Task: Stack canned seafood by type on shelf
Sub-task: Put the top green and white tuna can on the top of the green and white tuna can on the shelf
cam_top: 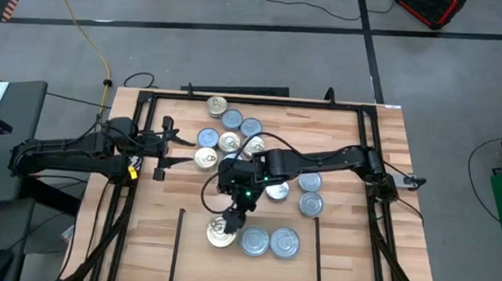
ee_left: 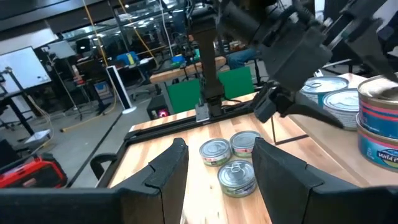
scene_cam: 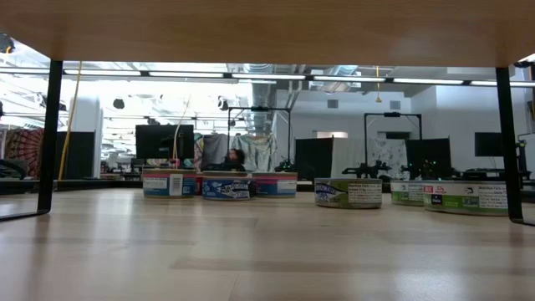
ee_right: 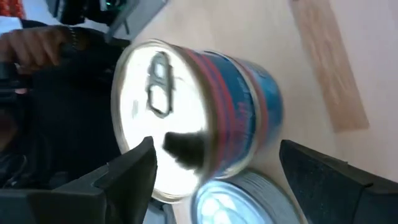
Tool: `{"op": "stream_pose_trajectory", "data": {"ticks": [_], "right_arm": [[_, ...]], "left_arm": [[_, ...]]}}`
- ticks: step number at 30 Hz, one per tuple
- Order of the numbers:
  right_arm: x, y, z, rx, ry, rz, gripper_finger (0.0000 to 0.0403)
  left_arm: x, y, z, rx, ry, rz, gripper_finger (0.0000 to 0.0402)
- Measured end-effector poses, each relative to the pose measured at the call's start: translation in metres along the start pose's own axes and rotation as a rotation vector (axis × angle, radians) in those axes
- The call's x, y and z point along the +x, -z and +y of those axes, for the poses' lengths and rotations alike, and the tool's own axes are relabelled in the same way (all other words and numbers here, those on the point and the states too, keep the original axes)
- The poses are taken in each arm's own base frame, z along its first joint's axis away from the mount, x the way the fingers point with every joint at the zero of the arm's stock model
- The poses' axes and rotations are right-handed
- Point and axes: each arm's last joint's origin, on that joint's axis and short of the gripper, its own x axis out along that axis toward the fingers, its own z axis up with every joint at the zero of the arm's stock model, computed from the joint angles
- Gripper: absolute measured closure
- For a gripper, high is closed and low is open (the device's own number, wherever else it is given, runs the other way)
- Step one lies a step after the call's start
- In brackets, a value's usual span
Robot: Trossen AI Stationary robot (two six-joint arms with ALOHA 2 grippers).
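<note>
High: my right tool (cam_top: 228, 220) wide over gold-top can (cam_top: 220, 234) on shelf (cam_top: 192, 243); left tool (cam_top: 164, 148) part-open, empty, at tabletop (cam_top: 350, 245) edge.
Low: can labels unreadable.
Right wrist: fingers (ee_right: 134, 168) straddle red-blue can, text blurred.

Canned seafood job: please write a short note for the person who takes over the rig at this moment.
Left gripper: jaws open, empty, waiting near the table's left edge.
Right gripper: jaws open on either side of a gold-topped tin on the shelf.
Done: that tin and two silver-topped tins sit in a row on the shelf.
Left: about ten loose tins mid-table, to stack by type.
</note>
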Motion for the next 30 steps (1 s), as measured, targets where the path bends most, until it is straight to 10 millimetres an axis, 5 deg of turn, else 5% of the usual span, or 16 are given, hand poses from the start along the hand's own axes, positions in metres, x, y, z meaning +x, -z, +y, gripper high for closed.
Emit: {"op": "stream_pose_trajectory", "data": {"ticks": [15, 23, 30], "right_arm": [[0.014, 0.007, 0.025, -0.075, -0.096, -0.040, 0.0047], [-0.015, 0.001, -0.008, -0.146, 0.169, -0.064, 0.0047], [-0.033, -0.014, -0.040, -0.298, 0.380, -0.094, 0.0047]], "left_arm": [[0.000, 0.000, 0.000, 0.011, 0.015, -0.004, 0.0233], [0.000, 0.001, -0.003, -0.056, 0.106, -0.008, 0.0233], [0.011, 0.014, 0.000, -0.078, -0.025, 0.137, 0.0233]]}}
